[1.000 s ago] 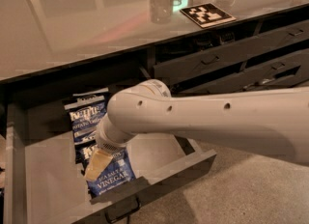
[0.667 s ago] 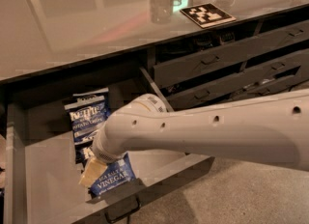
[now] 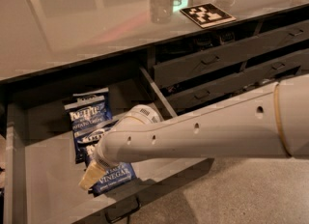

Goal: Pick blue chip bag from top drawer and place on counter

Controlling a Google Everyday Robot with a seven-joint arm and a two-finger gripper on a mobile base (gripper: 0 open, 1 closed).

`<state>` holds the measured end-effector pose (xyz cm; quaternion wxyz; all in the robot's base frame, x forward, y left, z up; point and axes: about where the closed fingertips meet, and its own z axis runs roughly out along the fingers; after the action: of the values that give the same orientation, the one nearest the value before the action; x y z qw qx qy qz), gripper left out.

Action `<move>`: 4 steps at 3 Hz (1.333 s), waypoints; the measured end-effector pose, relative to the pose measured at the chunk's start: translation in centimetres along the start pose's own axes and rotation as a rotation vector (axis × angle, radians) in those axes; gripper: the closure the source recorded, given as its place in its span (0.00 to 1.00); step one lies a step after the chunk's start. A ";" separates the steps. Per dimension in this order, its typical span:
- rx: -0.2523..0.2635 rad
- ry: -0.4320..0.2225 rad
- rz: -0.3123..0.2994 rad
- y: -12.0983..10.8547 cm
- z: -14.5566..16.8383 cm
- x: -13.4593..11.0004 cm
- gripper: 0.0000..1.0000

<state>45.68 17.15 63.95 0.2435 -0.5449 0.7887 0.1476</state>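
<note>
Looks like an office kitchenette or break room doubling as a robot test space, tbh. There's a long glossy grey-beige tabletop (image 3: 72,30) over dark cabinetry, a stack of narrower grey drawers (image 3: 212,61) with bar handles, and a wide shallow dark-grey top drawer (image 3: 48,170) standing open with glossy dark-blue chip bags (image 3: 88,114) stashed inside. The lab-ish giveaway is the black-and-white square marker tag (image 3: 207,14) lying on the tabletop, plus the robot's gripper (image 3: 91,175) down in that drawer over the front bag. Speckled grey floor (image 3: 251,194) too.

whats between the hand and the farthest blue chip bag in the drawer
Camera view: the hand is at the nearest bag; the middle blue bag lies between it and the farthest bag.
</note>
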 end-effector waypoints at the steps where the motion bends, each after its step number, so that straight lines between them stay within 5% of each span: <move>1: 0.016 0.032 0.069 -0.2 1.2 1.5 0.19; 3: 0.048 0.029 0.106 0.6 1.1 2.8 0.65; 4: 0.061 -0.040 0.056 2.4 -1.5 1.3 0.89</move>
<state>42.77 16.26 64.47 0.2716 -0.5117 0.8028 0.1410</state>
